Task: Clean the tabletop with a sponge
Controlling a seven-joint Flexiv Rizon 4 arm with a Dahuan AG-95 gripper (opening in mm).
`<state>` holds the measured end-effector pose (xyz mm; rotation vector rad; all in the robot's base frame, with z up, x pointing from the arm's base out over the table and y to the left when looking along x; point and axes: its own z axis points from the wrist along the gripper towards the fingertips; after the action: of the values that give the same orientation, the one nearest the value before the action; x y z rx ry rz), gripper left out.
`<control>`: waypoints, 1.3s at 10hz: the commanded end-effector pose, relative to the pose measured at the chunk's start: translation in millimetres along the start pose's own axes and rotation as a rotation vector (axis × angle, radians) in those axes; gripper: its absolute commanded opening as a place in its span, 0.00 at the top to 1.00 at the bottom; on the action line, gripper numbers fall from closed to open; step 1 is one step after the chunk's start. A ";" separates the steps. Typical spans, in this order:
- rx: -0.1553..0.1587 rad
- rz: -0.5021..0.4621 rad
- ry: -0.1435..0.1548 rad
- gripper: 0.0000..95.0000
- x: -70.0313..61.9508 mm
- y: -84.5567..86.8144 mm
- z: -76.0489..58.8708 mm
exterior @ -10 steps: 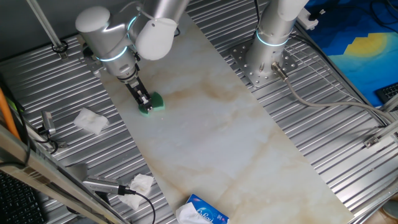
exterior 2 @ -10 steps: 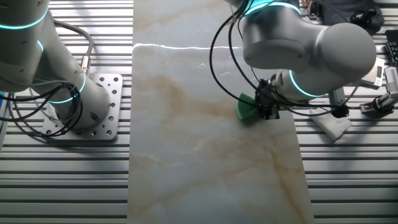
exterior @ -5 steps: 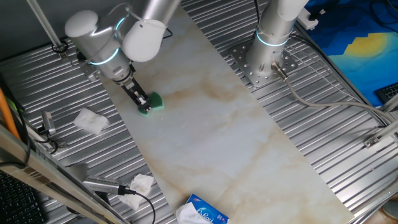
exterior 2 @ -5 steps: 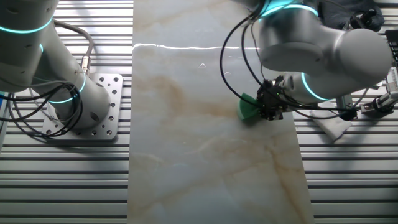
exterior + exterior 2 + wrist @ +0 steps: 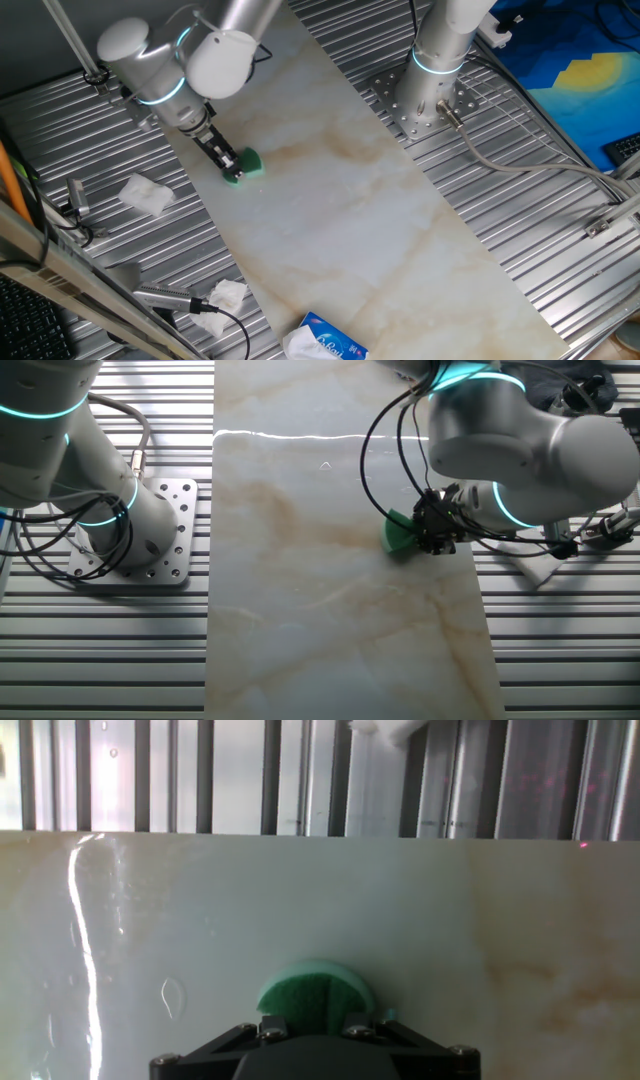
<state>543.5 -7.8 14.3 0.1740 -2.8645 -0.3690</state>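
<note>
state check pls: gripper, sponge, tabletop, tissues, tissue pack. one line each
gripper: shut on the sponge, angled down at the slab's edge
sponge: clamped, pressed on the tabletop
tabletop: brown veins visible, wet droplets in hand view
tissues: crumpled, lying on the ribbed metal surface
tissue pack: lying at the slab's near end

The tabletop (image 5: 370, 210) was seen as a smooth, glossy slab of marble look, off-white with faint brown veins, and light was reflected in streaks on it (image 5: 90, 950). Around it a ribbed grey metal surface (image 5: 520, 260) with a dull sheen was shown. The sponge (image 5: 247, 164) looked soft, matt and finely porous, bright green (image 5: 312, 995). The gripper (image 5: 229, 160) appeared as black matt hardware with small metal screws. The arm (image 5: 520, 430) was finished in smooth, satin silver-grey. Crumpled tissues (image 5: 146, 194) of soft white paper lay near one long edge, and a shiny plastic-wrapped pack (image 5: 325, 340) lay at the near end.
</note>
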 end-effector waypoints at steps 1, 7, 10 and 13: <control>-0.004 0.010 0.007 1.00 0.6 0.3 0.0; 0.010 0.083 -0.030 1.00 0.6 0.3 0.0; 0.006 0.105 -0.033 1.00 0.6 0.3 0.0; 0.005 0.125 -0.039 1.00 0.6 0.3 0.0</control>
<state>543.6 -7.5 14.1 -0.0119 -2.8951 -0.3448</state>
